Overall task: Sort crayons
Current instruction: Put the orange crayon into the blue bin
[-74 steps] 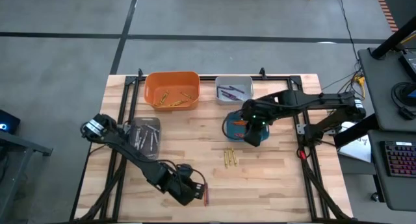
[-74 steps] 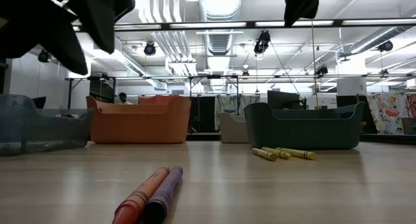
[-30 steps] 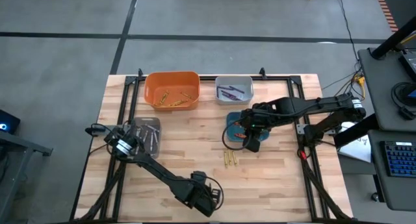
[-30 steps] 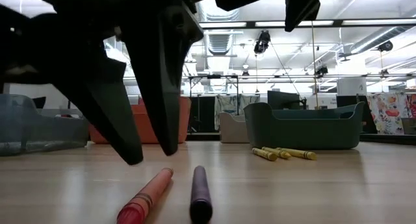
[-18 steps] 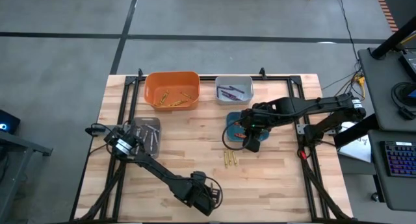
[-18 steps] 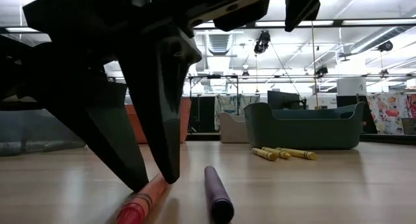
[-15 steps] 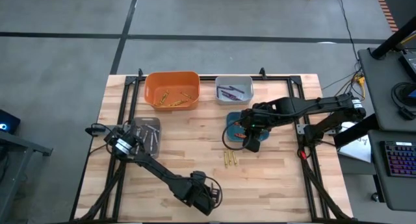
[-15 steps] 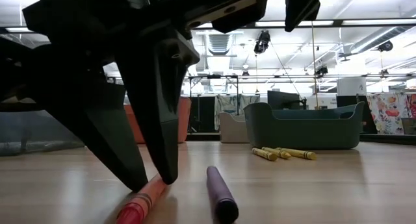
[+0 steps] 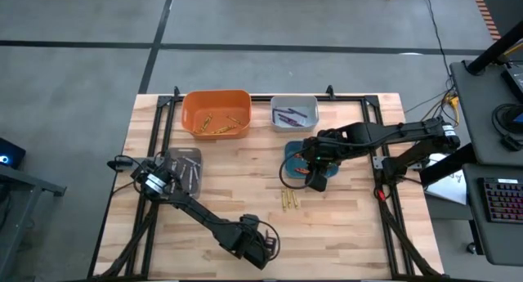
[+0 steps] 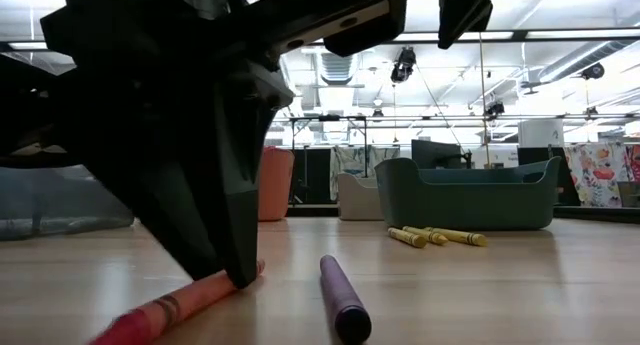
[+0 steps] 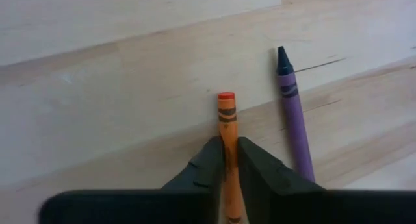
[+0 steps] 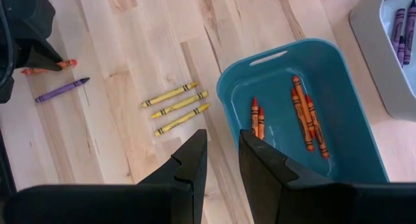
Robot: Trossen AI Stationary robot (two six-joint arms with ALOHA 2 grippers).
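Fingers (image 11: pixel 227 160) of my left arm pinched orange crayon (image 11: pixel 227 130) lying on desk (image 11: pixel 97 87) near front edge, purple crayon (image 11: pixel 292 113) just beside. Grip sat near one end of crayon; judged straight lift best, avoiding neighbour. Right fingers (image 12: pixel 218 156) hung narrowly apart, empty, above teal bin (image 12: pixel 338 120).

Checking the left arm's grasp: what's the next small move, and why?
Probably lift straight up. The left tool has its fingers pinched on the orange crayon, which lies on the table beside the purple crayon. The teal bin holding similar orange ones looks like its destination.
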